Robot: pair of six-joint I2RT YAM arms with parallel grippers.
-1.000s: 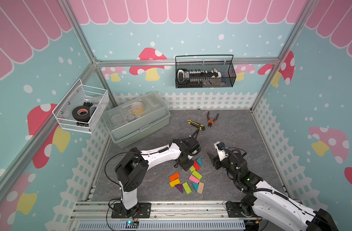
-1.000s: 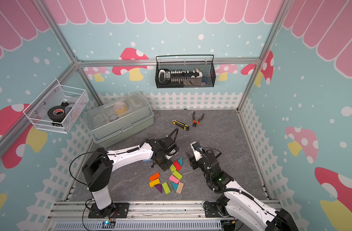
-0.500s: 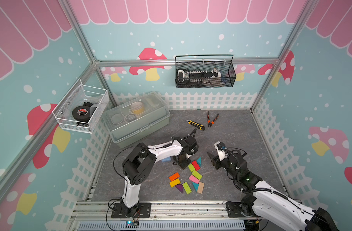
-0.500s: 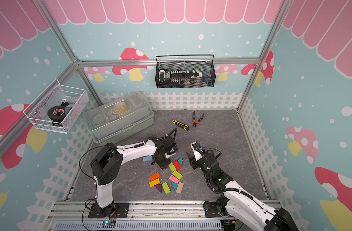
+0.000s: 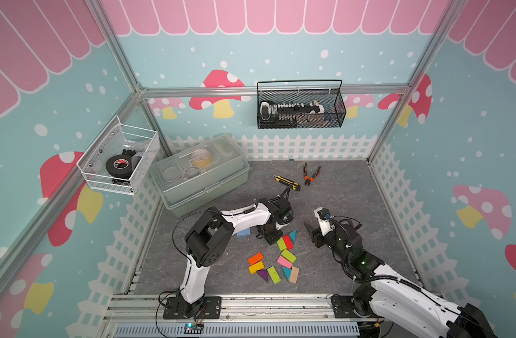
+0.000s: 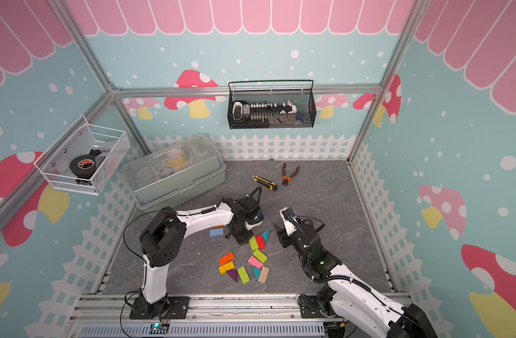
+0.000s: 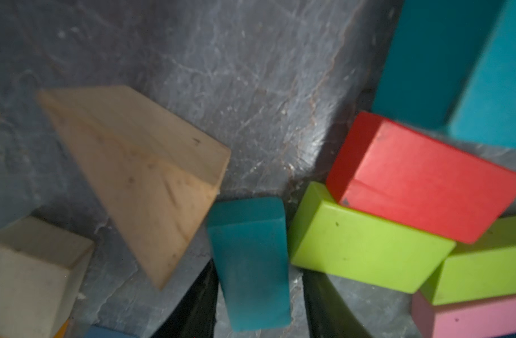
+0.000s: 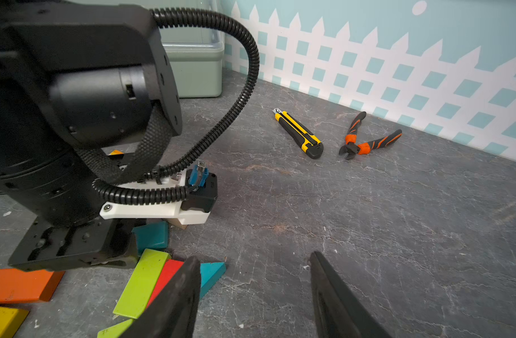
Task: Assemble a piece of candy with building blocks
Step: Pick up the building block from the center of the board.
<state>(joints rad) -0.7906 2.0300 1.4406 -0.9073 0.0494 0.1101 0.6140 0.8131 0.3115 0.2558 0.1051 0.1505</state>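
Observation:
The building blocks [image 5: 281, 243] lie scattered on the grey floor in both top views: orange [image 5: 255, 258], yellow, purple, green, pink, tan, red [image 6: 260, 241] and teal ones. My left gripper [image 5: 270, 237] points down at the far end of the cluster. In the left wrist view a small teal block [image 7: 250, 257] stands between its jaws [image 7: 258, 278]; one finger touches it, and floor shows between it and the other finger. A tan wedge [image 7: 145, 175] lies beside it. My right gripper [image 8: 253, 257] hovers open and empty to the right.
A blue block [image 5: 243, 232] lies by the left arm. A yellow-black utility knife [image 5: 286, 183] and orange-handled pliers [image 5: 311, 175] lie further back. A lidded plastic box [image 5: 201, 172] stands at the back left. White fence walls ring the floor.
My left gripper has come down onto the far end of the blocks and its jaws have narrowed. The left arm has shifted, uncovering the blue block. The right arm has not moved.

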